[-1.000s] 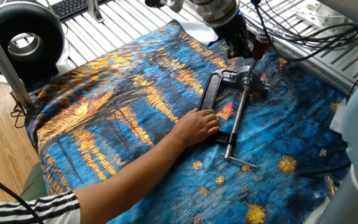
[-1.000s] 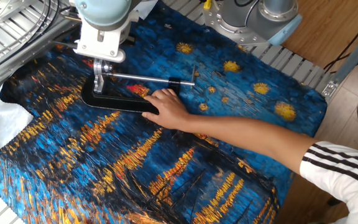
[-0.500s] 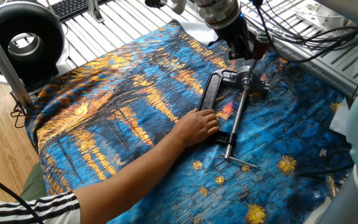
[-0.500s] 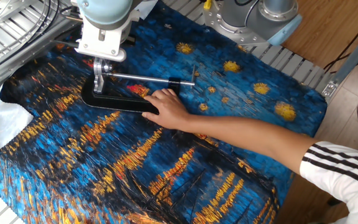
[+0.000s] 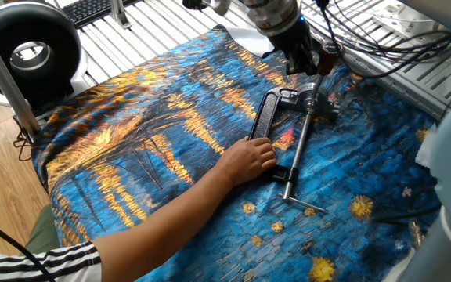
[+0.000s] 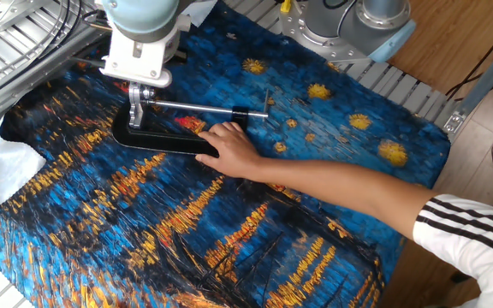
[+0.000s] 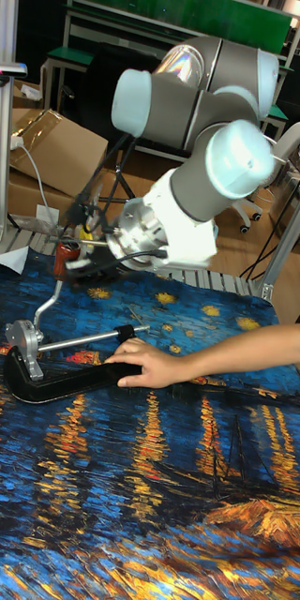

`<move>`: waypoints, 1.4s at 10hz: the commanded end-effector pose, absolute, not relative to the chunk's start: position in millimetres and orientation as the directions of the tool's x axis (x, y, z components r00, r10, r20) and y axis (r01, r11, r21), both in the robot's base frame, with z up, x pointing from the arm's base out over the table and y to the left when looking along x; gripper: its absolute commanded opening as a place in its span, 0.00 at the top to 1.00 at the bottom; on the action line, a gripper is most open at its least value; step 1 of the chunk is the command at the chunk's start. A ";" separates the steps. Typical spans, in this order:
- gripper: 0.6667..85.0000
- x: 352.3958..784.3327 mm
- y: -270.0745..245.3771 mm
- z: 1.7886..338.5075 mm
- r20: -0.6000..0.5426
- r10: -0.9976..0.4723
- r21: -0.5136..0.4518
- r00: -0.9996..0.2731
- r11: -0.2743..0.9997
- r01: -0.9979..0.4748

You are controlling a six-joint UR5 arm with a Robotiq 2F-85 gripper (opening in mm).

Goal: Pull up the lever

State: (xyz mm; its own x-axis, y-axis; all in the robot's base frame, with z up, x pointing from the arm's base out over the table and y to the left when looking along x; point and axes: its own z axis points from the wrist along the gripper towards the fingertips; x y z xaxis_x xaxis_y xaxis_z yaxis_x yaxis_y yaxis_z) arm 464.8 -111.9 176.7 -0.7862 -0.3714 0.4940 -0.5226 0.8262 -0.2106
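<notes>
1. Nothing has visibly shifted since the earlier frames: gripper, clamp and hand are all sitting where they were.
2. A black C-shaped clamp (image 5: 265, 119) is lying flat on a blue and orange painted cloth (image 5: 163, 141) that is covering the table.
3. The lever (image 7: 60, 272) is rising from the clamp's silver hub (image 7: 22, 336) at the end away from the hand, curving upward, with its dark red sleeve at the top.
4. The gripper (image 7: 71, 251) is right beside that red sleeve in the tall fixed view, its fingers closed but not holding the lever tip; in the other two views the sleeve is mostly hidden behind the tool.
5. From one fixed view, the red tip (image 5: 329, 56) is showing just beside the gripper's dark body (image 5: 302, 53), above the clamp's far end.
6. A long silver threaded rod (image 6: 197, 108) is running from the hub along the clamp's opening, ending in a small crossbar (image 6: 266, 102).
7. A person's hand (image 6: 231, 151) is pressing flat on the clamp's black body at the end nearest the crossbar, with the forearm reaching in across the cloth and a white, black-striped sleeve (image 6: 465, 233) at the frame edge.
</notes>
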 end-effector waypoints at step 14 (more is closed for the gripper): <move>1.00 634.3 73.4 173.2 -0.131 0.147 0.080 -0.980 0.987 0.137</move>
